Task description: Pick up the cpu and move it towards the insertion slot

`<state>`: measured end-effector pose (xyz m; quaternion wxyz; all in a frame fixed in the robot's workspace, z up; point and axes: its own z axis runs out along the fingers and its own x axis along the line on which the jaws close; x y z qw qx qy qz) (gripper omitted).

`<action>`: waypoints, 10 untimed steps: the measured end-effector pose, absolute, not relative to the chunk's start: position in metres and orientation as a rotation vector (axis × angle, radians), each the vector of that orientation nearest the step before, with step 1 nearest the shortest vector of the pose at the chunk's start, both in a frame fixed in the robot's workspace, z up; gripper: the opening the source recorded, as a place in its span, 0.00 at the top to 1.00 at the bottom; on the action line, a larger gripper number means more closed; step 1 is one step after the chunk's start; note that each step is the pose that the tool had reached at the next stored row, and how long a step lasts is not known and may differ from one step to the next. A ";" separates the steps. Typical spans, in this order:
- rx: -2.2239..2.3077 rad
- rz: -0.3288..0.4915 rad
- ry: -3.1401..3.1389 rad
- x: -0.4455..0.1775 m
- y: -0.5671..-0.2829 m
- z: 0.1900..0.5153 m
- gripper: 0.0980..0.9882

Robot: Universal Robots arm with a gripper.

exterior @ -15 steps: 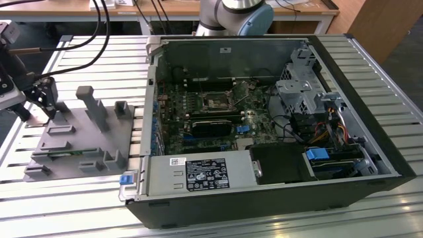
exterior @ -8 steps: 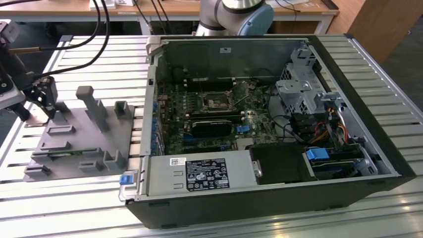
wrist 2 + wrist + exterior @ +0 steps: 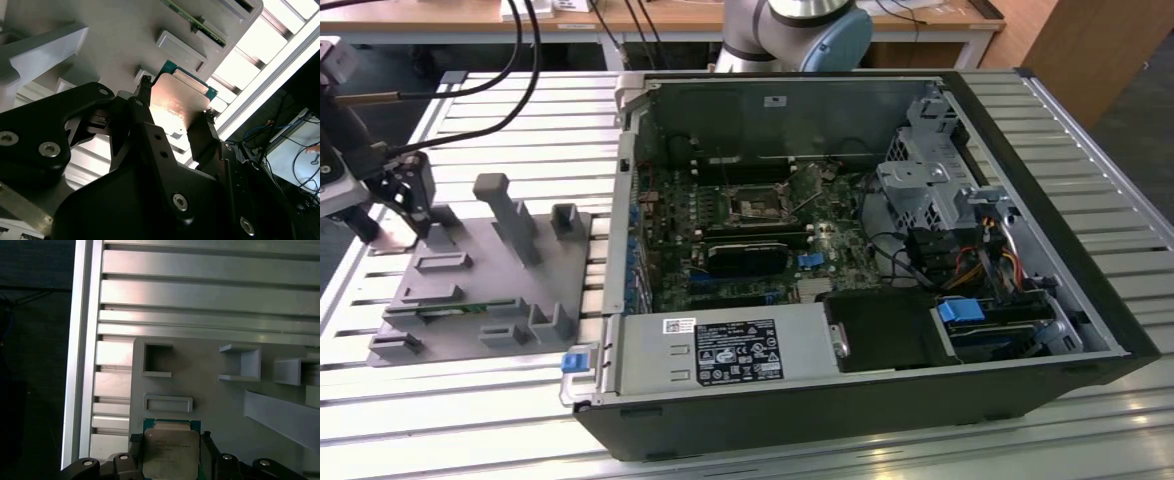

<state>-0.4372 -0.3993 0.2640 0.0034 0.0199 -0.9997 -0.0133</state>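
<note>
Claw [image 3: 390, 215] clamped on the cpu [image 3: 177, 102], over the grey fixture [image 3: 494, 290].
Both wrist views show the chip pinched edge to edge between the black fingers [image 3: 135, 446], above the fixture's corner. The exterior view shows the insertion slot [image 3: 758, 207] inside the open computer case [image 3: 1067, 230], well apart toward the exterior view's right. There the arm holds the claw pointing down over the slatted worktop [image 3: 480, 420].
</note>
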 end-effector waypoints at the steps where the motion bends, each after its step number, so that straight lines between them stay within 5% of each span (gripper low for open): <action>1: 0.062 -0.042 -3.134 -0.437 -0.399 0.265 0.50; 10: 0.062 -0.042 -3.134 -0.437 -0.399 0.267 0.50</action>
